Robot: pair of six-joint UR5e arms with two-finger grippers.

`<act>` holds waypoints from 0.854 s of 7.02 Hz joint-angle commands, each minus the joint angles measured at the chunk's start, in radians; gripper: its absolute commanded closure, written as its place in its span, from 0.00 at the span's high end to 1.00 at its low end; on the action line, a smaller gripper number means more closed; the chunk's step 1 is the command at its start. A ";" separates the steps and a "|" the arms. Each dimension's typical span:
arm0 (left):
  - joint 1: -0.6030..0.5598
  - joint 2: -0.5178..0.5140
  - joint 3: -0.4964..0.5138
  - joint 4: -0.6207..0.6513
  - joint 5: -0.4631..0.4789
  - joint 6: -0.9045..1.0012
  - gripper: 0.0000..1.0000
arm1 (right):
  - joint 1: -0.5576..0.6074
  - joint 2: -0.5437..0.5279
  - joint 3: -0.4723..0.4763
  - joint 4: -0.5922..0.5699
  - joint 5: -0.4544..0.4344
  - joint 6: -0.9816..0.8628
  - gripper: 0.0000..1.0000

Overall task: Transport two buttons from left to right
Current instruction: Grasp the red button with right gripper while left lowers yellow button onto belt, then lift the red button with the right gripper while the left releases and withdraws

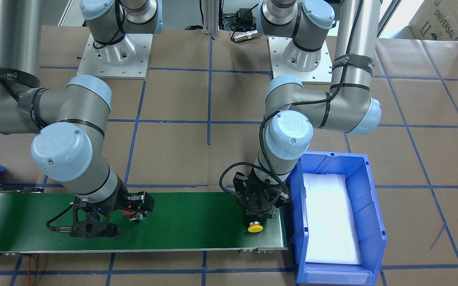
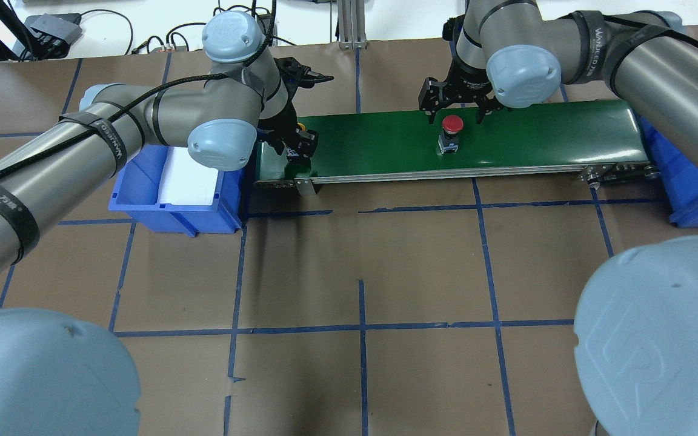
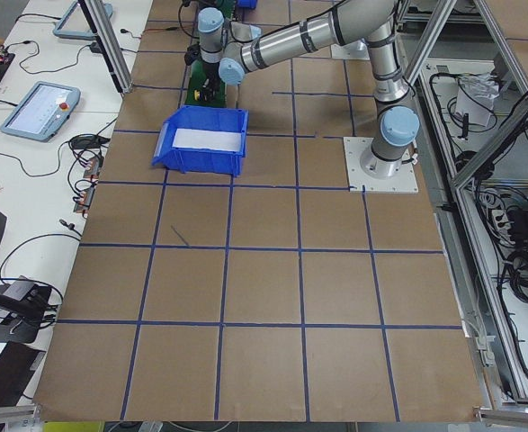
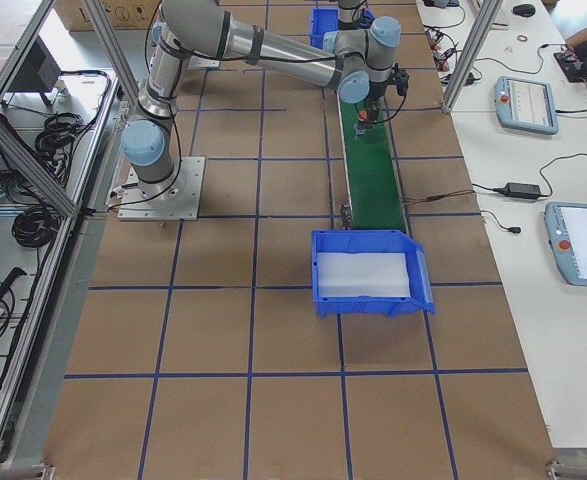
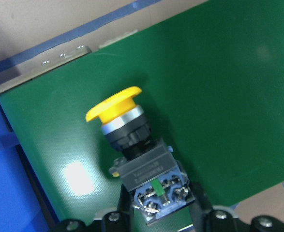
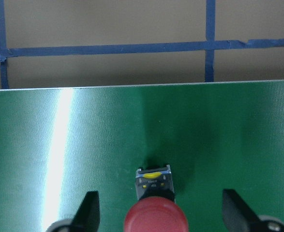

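The yellow-capped button (image 5: 117, 108) has its black body between the fingers of my left gripper (image 5: 161, 208), which is opening around it, low over the left end of the green conveyor belt (image 5: 229, 96). In the front view the yellow-capped button's cap (image 1: 255, 227) sticks out below the left gripper (image 1: 257, 210). The red-capped button (image 2: 452, 125) stands upright on the belt (image 2: 373, 145). My right gripper (image 6: 158, 212) hangs open over it, a finger (image 6: 88, 212) on each side of the red-capped button's cap (image 6: 156, 221) and apart from it.
A blue bin (image 1: 298, 198) lined with white foam sits just off the belt's left end, beside my left gripper. A second blue bin (image 2: 682, 181) sits at the belt's right end. Brown paper with blue tape lines covers the table.
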 commanded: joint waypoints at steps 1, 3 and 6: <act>0.000 0.027 0.002 -0.011 0.001 0.001 1.00 | -0.001 -0.035 0.041 0.009 -0.004 0.009 0.35; 0.012 0.163 0.012 -0.230 0.032 0.003 1.00 | -0.015 -0.052 0.040 0.032 -0.009 0.002 0.19; 0.122 0.416 0.002 -0.530 0.095 -0.005 1.00 | -0.102 -0.163 0.014 0.164 0.004 -0.055 0.22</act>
